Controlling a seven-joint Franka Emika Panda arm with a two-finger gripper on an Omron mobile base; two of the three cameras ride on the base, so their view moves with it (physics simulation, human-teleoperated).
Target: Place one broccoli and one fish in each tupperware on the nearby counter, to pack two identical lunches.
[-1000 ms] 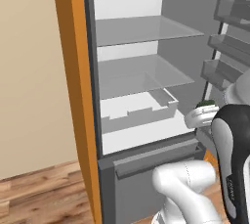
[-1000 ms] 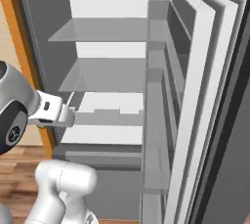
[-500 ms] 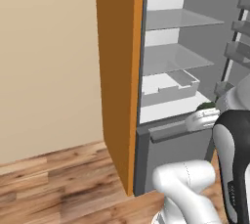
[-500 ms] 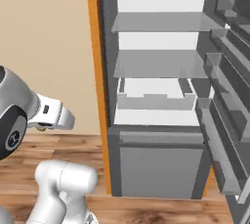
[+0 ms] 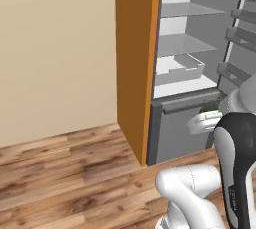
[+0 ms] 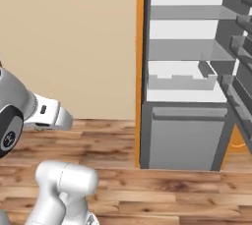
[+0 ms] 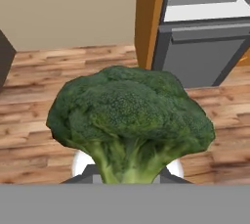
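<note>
Right, I've got a broccoli (image 7: 129, 120) clamped by its stalk, jaws pinched narrow on it, the green crown sitting up in front of my hand camera with the wooden floor (image 7: 39, 81) behind it. In the left base view a sliver of that green peeks out at the end of my wrist (image 5: 210, 107), about three o'clock in the picture, just in front of the open fridge (image 5: 185, 68). The job now, as I judge it, is the carry: get this broccoli over to the counter and into one tupperware, neither of which I can see from here. So the thing to do well is keep the squeeze steady on the stalk, keep the crown upright and clear of the orange side panel (image 5: 135, 58) and the grey drawer front (image 5: 182, 128), and swing without jerks so it can't slip. My arm is folded tight: elbow high at the right of the left base view, forearm dropping, hand held low and close to my base, pointing out over the floor.
</note>
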